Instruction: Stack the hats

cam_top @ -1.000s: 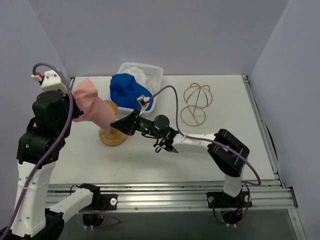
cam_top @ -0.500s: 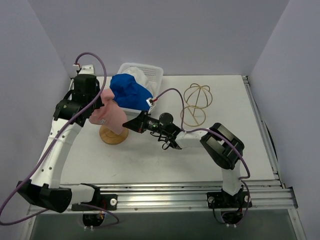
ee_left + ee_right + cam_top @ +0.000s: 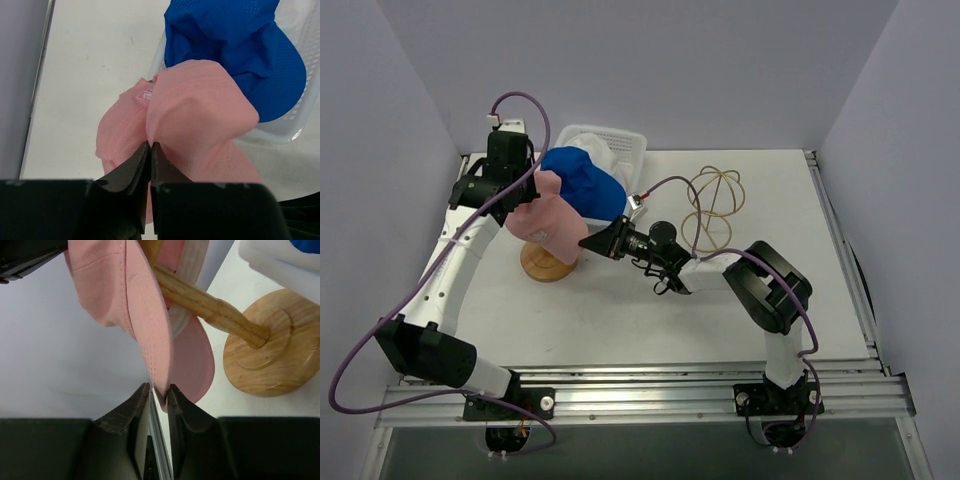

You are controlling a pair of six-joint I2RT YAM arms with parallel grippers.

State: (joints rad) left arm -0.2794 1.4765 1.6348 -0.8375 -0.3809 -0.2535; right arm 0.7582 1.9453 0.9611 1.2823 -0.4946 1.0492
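Observation:
The pink cap (image 3: 552, 225) hangs over the wooden stand (image 3: 545, 268). My left gripper (image 3: 525, 192) is shut on a fold of its crown (image 3: 200, 112) from above. My right gripper (image 3: 592, 243) reaches in from the right with its jaws closed on the edge of the cap's brim (image 3: 150, 335). The stand's pole (image 3: 210, 310) runs up inside the cap. The royal blue cap (image 3: 585, 182) lies over the front of the white basket (image 3: 620, 140) and also shows in the left wrist view (image 3: 235, 45). An off-white hat (image 3: 605, 152) lies in the basket behind it.
A gold wire dome frame (image 3: 713, 205) stands right of centre, behind the right forearm. The stand's round wooden base (image 3: 265, 355) sits on the white table just in front of the basket (image 3: 280, 131). Walls close the left, back and right sides.
My left arm has swung in from the far left and carried the pink cap over the stand. My right gripper has moved right and down, with the cap's brim.

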